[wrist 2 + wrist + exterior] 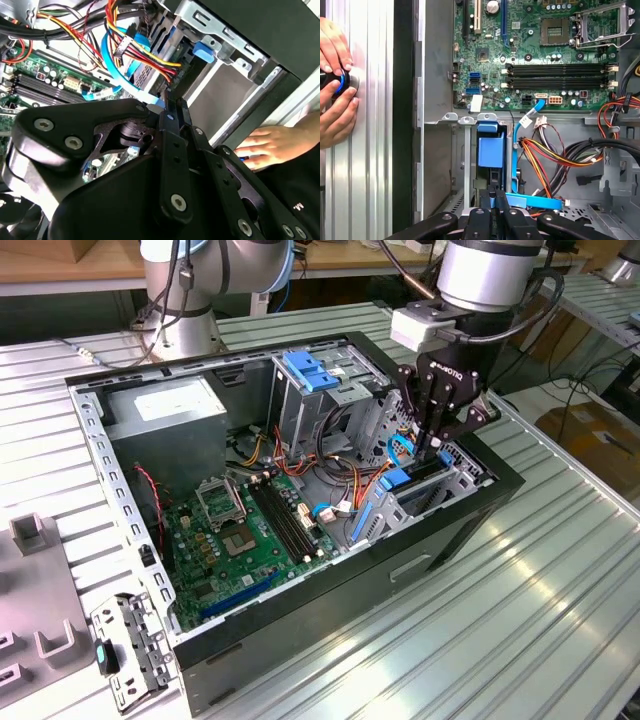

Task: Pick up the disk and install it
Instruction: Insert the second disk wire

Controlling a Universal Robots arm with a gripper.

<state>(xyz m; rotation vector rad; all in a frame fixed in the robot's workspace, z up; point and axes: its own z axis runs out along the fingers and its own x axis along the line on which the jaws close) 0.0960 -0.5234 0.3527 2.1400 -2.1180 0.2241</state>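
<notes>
Cables (555, 155) beside slotted disk (490, 150)

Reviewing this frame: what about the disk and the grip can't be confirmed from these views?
- Disk: lower end hidden behind the gripper in the first wrist view.
- How deep it sits in the bay: hidden by the cage in the exterior view.
- Object under the hand: cut off by the first wrist view's edge.

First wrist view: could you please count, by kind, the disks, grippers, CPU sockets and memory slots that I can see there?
Disk in blue carrier: 1
Gripper: 1
CPU socket: 1
Memory slots: 4
Total: 7
</notes>
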